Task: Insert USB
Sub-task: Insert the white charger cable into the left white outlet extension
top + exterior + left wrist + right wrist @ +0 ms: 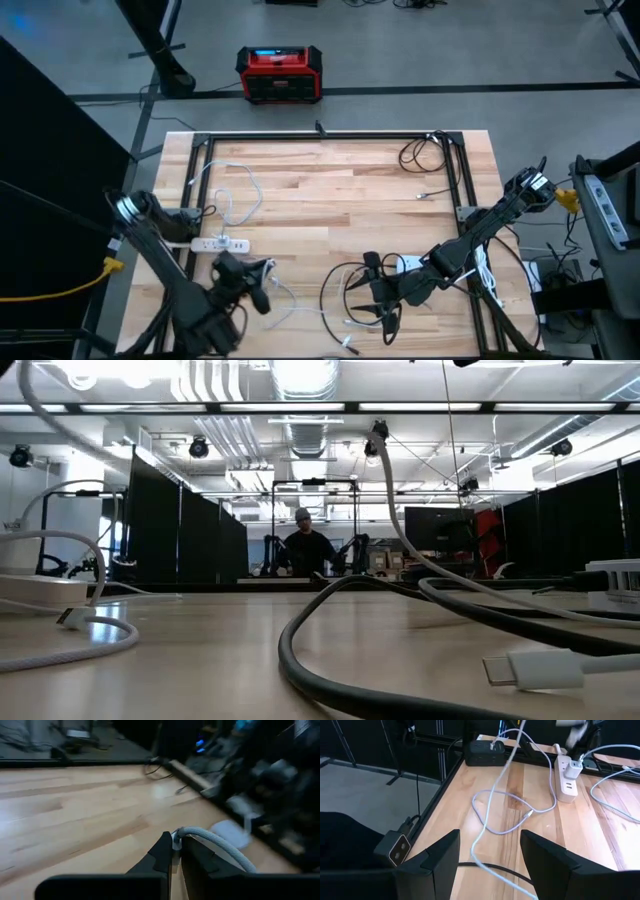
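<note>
My left gripper (175,846) is shut on a white braided cable (215,845) and hangs above the wooden table near its front left (260,280). In the right wrist view this thin cable (492,795) hangs down from the left gripper, loops on the table and runs on between my right gripper's fingers. A white power strip (567,782) with a white charger (572,770) plugged into it lies flat near the left edge (220,243). A loose white plug (520,670) rests on the table. My right gripper (487,855) hovers open at the front right (385,305). My left gripper pinches the white cable's end piece (175,841) between its two fingers, at their free ends. The cable curves out of the fingertips and drops away to one side. The held end is lifted clear of the table.
A black power strip (482,745) lies by the table's left rail. Black cable loops (345,290) lie under my right gripper, and more cables (420,152) at the far right. A black frame (320,135) edges the table. A person (305,545) stands far behind.
</note>
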Motion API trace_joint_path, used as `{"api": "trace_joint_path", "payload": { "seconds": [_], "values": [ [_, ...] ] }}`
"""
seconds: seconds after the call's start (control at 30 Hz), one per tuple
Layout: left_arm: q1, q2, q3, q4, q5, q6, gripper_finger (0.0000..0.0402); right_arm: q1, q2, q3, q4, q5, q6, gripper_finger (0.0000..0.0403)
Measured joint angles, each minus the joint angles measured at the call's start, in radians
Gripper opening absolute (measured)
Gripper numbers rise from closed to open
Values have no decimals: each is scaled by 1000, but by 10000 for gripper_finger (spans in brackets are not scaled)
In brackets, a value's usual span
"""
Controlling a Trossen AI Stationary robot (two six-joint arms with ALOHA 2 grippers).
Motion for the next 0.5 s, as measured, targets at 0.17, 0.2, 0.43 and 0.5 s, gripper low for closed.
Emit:
{"api": "trace_joint_path", "payload": {
  "seconds": [0.17,0.2,0.43,0.5],
  "values": [
    [-22,-158,-210,278,-6,92,12,0,0,0,10,-1,-1,195],
    [-22,-187,-254,357,-1,139,12,0,0,0,12,-1,-1,195],
    [31,-388,-542,1125,192,815,12,-4,0,0,13,-1,-6,195],
    [58,-420,-605,1387,292,1073,12,-4,0,0,13,-1,-6,195]
  ]
}}
